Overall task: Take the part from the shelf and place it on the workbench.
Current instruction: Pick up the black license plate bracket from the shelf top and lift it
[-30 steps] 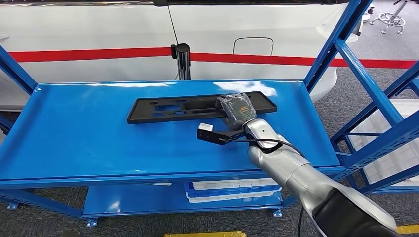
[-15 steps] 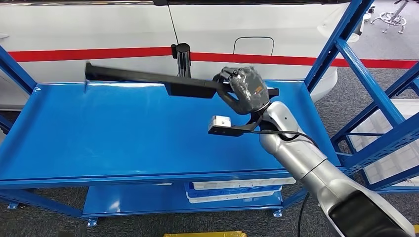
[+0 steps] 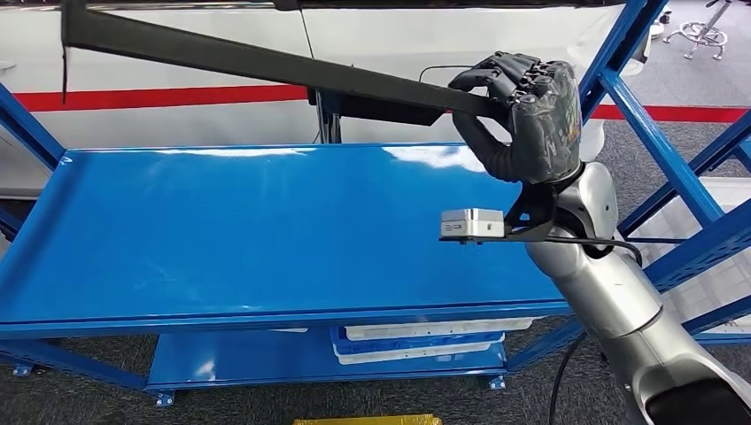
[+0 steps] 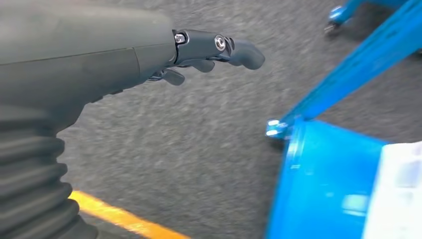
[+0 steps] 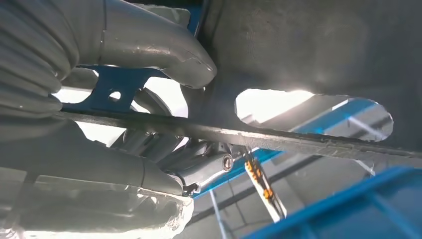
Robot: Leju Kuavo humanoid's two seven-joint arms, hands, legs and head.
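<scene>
A long, flat black part [image 3: 266, 66] with cut-out slots hangs in the air, well above the blue shelf [image 3: 266, 230]. The robot's right hand [image 3: 527, 119] grips it at one end only, fingers [image 3: 505, 71] clenched over the top edge and the thumb pressed underneath. The rest of the part reaches out unsupported toward the shelf's far left corner. The left hand [image 4: 99, 64] hangs low over grey floor, fingers released and holding nothing.

The likely trouble is leverage: held at one end, the long part could twist or slip in the fingers. Its free end could also strike the blue uprights or the white car [image 3: 177, 53] behind if the robot turns.

A second ago the part lay flat near the shelf's far edge; it has since been lifted clear and raised high.
</scene>
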